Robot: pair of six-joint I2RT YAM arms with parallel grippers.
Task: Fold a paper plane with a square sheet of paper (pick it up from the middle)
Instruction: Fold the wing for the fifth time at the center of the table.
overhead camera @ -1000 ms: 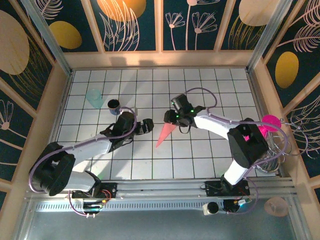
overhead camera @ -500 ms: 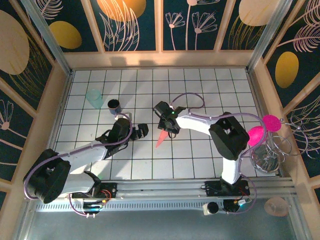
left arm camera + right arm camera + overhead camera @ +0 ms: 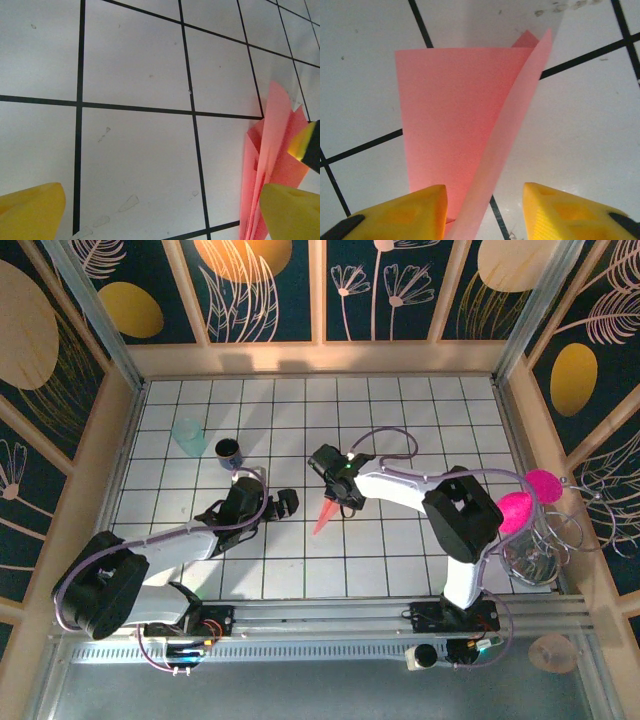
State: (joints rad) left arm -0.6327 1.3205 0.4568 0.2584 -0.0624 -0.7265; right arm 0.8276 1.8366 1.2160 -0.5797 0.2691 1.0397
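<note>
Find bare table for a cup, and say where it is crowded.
Free: far right tiles, between back wall and right arm; near tiles between it and left arm. Crowded: the middle, around left gripper, right gripper and plane; far left, by teal cup, dark cup.

White arms (image 3: 400,487), lilac cables (image 3: 385,430), yellow fingertips (image 3: 402,210)

The paper plane (image 3: 450,115) is salmon-pink, the table (image 3: 590,130) white with black gridlines, pincer fingers (image 3: 400,212) yellow.

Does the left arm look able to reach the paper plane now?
Probably yes: the left gripper, open, is right beside the paper plane, nothing between; the right gripper crowds its wide end.
</note>
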